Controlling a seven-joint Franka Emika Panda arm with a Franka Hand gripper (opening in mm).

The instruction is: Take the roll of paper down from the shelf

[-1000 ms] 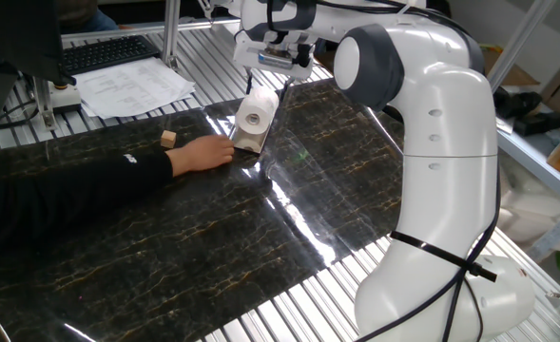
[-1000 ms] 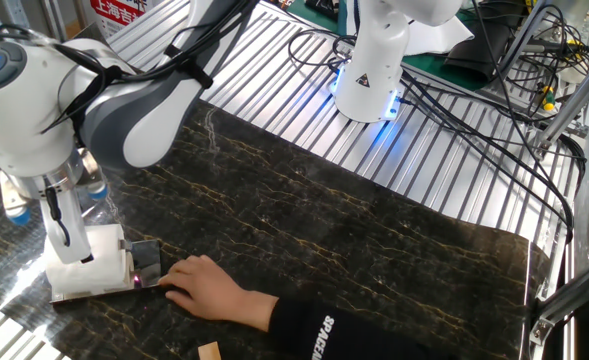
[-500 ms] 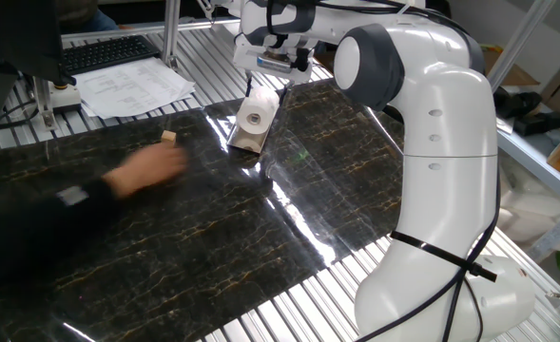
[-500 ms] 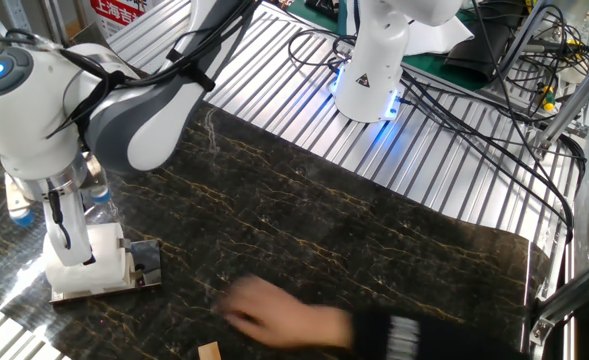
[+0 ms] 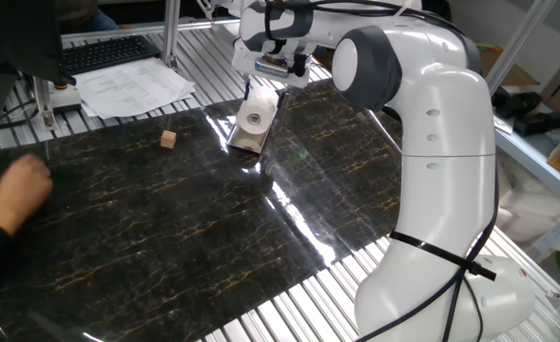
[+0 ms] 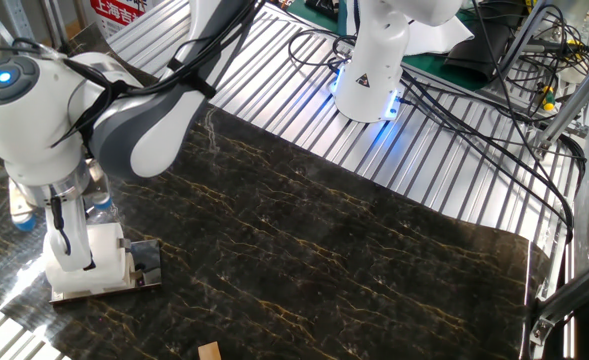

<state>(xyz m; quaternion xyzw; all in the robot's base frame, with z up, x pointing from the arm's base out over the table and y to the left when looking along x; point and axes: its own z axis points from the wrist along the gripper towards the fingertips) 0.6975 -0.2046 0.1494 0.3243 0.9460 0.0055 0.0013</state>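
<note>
The roll of paper [image 5: 254, 118] is a small white roll with a hollow core, lying on its side on the shelf [image 5: 245, 143], a small shiny metal stand on the dark marble table. In the other fixed view the roll [image 6: 86, 262] sits on the stand's pale base [image 6: 102, 291], beside its bare, flat, shiny end. My gripper [image 5: 276, 76] hangs just above the roll, fingers pointing down, apparently open and holding nothing. In the other fixed view the wrist hides most of the fingers.
A tiny wooden cube [image 5: 168, 139] lies left of the shelf and also shows in the other fixed view [image 6: 209, 350]. A person's hand [image 5: 18, 195] is at the table's left edge. Printed paper sheets [image 5: 132, 85] and a keyboard [image 5: 108, 52] lie behind the table.
The person's hand let go of the shelf and pulled back to the table's left edge, leaving the other fixed view. My arm shifted only slightly above the roll.
</note>
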